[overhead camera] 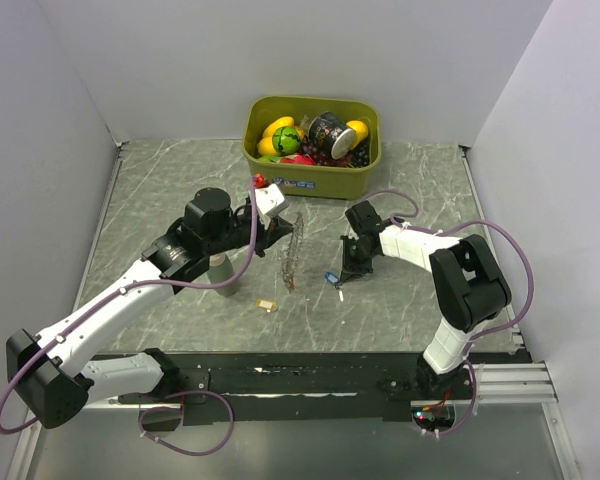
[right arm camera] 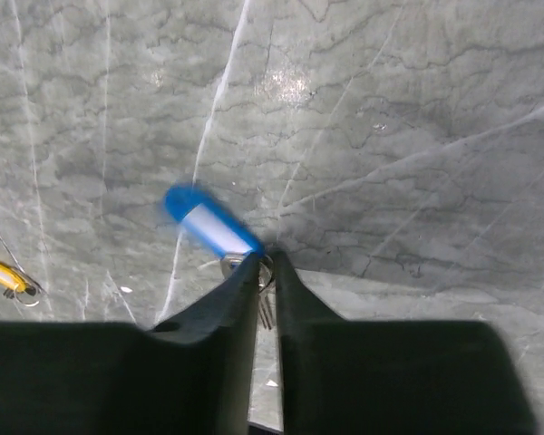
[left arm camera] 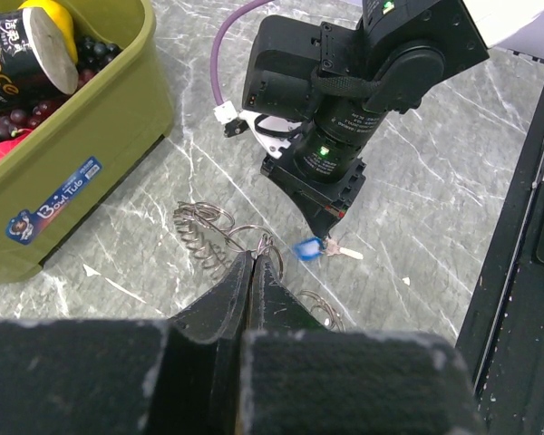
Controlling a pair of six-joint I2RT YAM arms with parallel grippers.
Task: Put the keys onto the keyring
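The keyring (overhead camera: 293, 252) is a silvery wire loop hanging from my left gripper over the table's middle; in the left wrist view the keyring (left arm camera: 202, 237) shows coils and rings. My left gripper (left arm camera: 254, 257) is shut on one of its rings, and from above the left gripper (overhead camera: 282, 230) sits at the loop's far end. The blue-tagged key (right arm camera: 208, 223) lies on the table with my right gripper (right arm camera: 265, 265) shut on its metal head; the blue key (overhead camera: 332, 278) is just right of the loop. A yellow key (overhead camera: 267, 303) lies near the loop's near end.
An olive-green bin (overhead camera: 310, 182) with toy fruit and a can stands at the back centre. Grey walls close the table on both sides. A black rail (overhead camera: 310, 378) runs along the near edge between the arm bases.
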